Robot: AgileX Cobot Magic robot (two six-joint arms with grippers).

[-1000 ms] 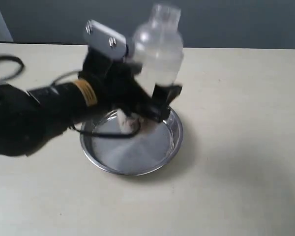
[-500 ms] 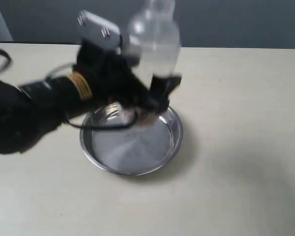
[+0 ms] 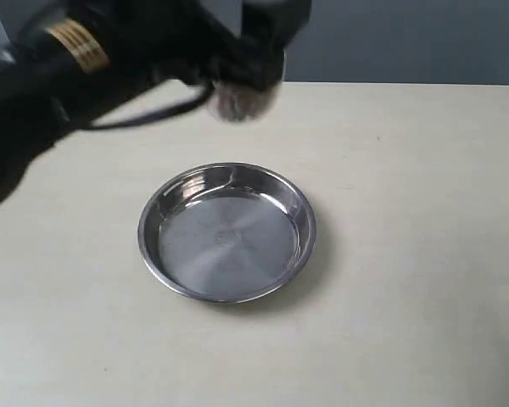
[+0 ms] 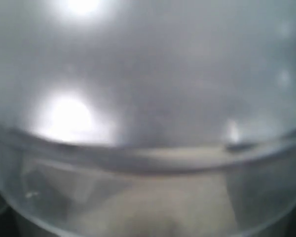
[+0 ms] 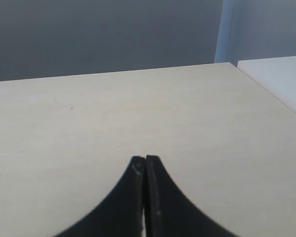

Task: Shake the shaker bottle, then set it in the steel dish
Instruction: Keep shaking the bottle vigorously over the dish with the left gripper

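A: What does the left pincer (image 3: 256, 52) hold?

B: It is clamped on the shaker bottle (image 3: 240, 103), at the top edge of the exterior frame, a little left of the middle. Everything is blurred there. Only the base of the bottle shows, with a brownish smear inside, and the rest goes out of the picture. In the left wrist view the clear wall of the bottle fills almost the whole frame.

A: So the shaking is the step in hand?

B: I judge so — the blur fits a fast swing. To do it well, the grip should be firm and the swings short, because a smooth plastic wall can slip. After that the bottle should come upright and go down on the flat bottom of the steel dish (image 3: 148, 246), not on the sloped side, where it may tip.

A: Where is the dish?

B: In the middle of the frame on the pale table (image 3: 424, 280), below the bottle and well apart from it, with nothing inside.

A: Is something in the way?

B: I see nothing between them. A dark cable (image 3: 148, 117) hangs from the arm at the upper left and might brush the rim during the descent. The right pincer (image 5: 145, 159) has its jaws pressed together on nothing, over bare table.
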